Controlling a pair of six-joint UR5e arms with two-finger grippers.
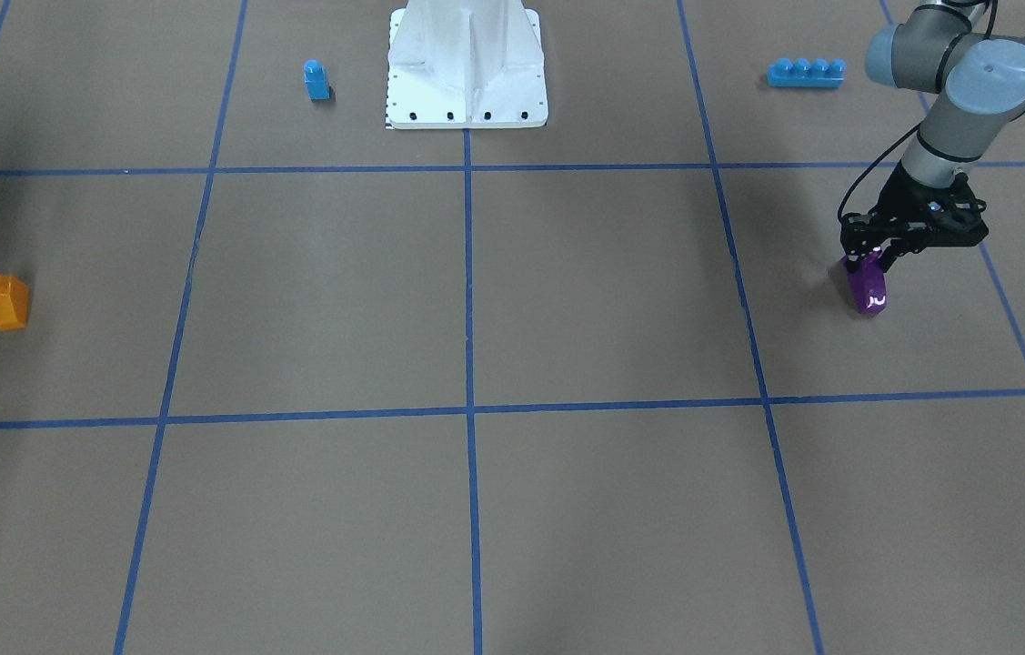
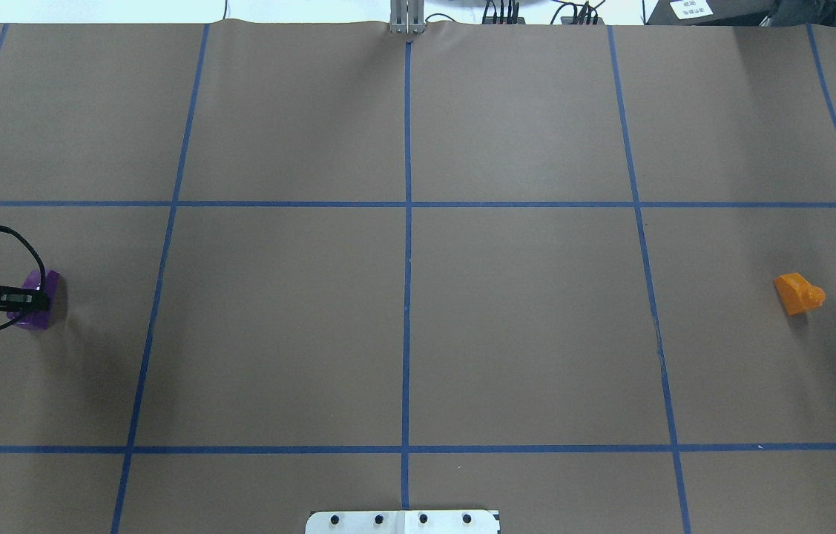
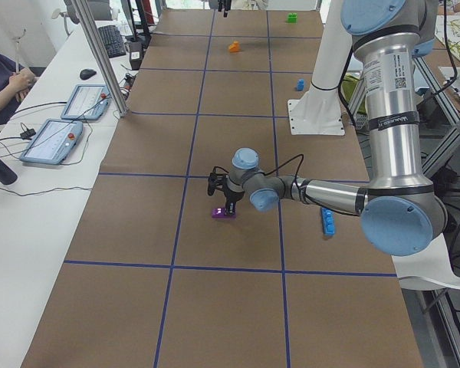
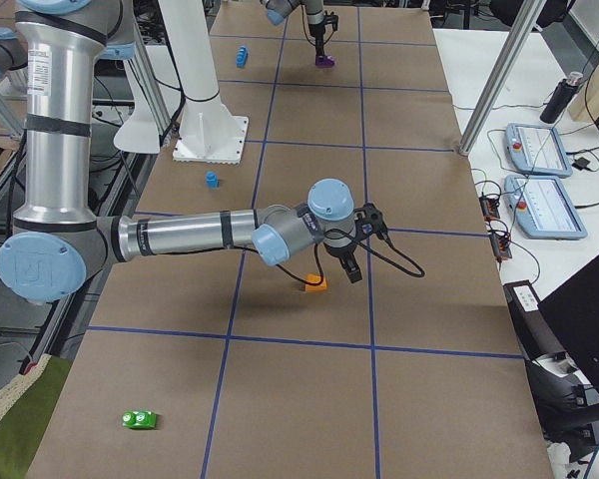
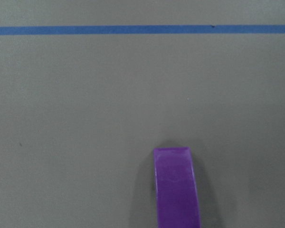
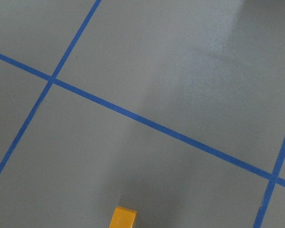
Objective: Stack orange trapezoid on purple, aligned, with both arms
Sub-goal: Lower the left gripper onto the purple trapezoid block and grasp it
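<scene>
Spanning every view, the brown worktop (image 2: 521, 326) carries a grid of blue tape lines (image 2: 407, 222). The left arm (image 3: 391, 115) reaches low over one end, the right arm (image 4: 70, 150) over the other. The left tool (image 1: 872, 262) is closed on the top of the purple (image 1: 868, 289) at the worktop's left end. The right tool (image 4: 345, 267) hangs just beside the orange (image 2: 797, 292); I cannot tell whether it is wide or narrow. The orange lies on the worktop at the right end, well apart from the purple.
</scene>
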